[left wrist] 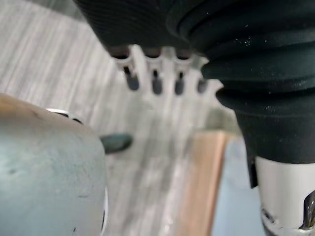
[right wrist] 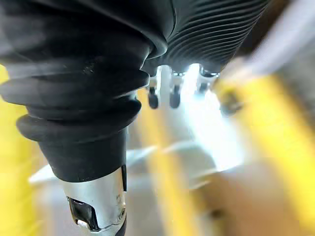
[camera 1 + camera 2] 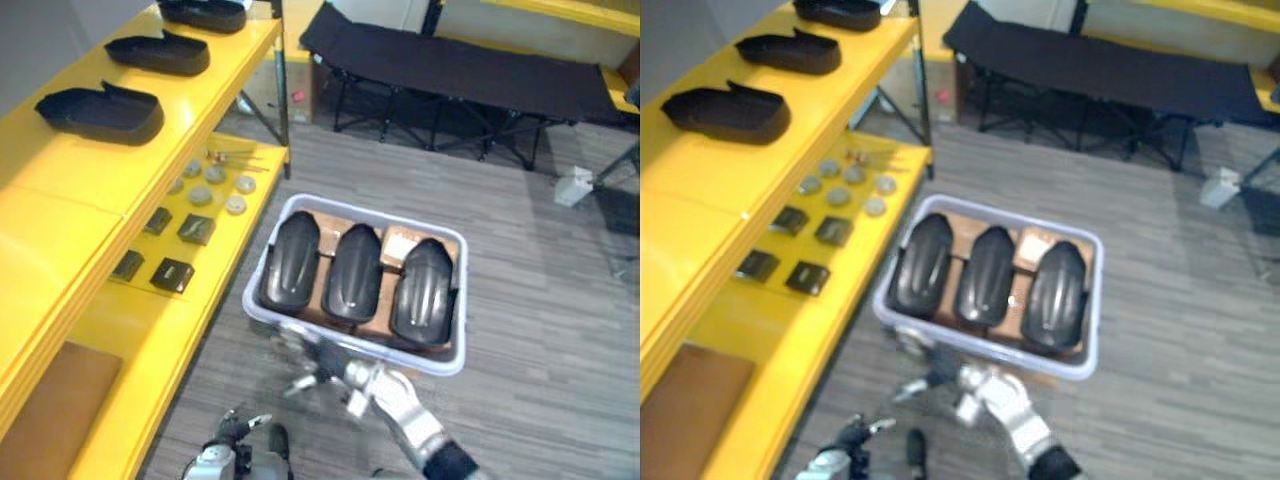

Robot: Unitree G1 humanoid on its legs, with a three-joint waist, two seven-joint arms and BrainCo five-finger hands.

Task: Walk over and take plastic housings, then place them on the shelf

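Three black plastic housings (image 3: 355,270) lie side by side on cardboard in a pale grey bin (image 3: 380,212) on the floor. More black housings (image 3: 100,112) rest on the top board of the yellow shelf (image 3: 60,230) to the left. My right hand (image 3: 345,375) hovers just in front of the bin's near rim. It is open, its fingers (image 2: 172,93) spread and holding nothing. My left hand (image 3: 238,424) hangs low beside the shelf, well short of the bin. Its fingers (image 1: 155,81) are straight and empty.
The lower yellow shelf board carries several round grey discs (image 3: 215,185) and black square parts (image 3: 172,273). A brown board (image 3: 50,400) lies on the lowest level. A black folding cot (image 3: 470,70) stands behind the bin. A small white object (image 3: 575,185) sits on the floor at the right.
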